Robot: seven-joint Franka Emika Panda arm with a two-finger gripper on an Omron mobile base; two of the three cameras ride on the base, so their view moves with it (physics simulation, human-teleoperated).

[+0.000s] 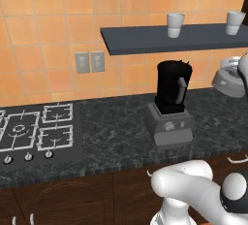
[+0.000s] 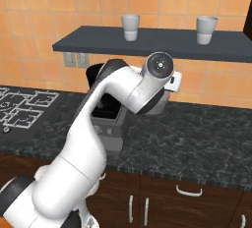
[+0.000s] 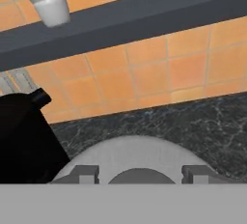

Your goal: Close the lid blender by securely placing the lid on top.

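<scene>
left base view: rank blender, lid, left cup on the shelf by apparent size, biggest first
1. blender, largest, jar plus base.
2. lid, held by the gripper at the right edge; partly cut off and nearer the camera, so its rank is unsure.
3. left cup, smallest, though farther back on the shelf.

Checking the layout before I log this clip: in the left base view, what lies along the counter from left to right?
Black gas stove with white grates → tall black-jarred blender on its boxy grey base → light grey domed lid, raised at the picture's right edge.
</scene>
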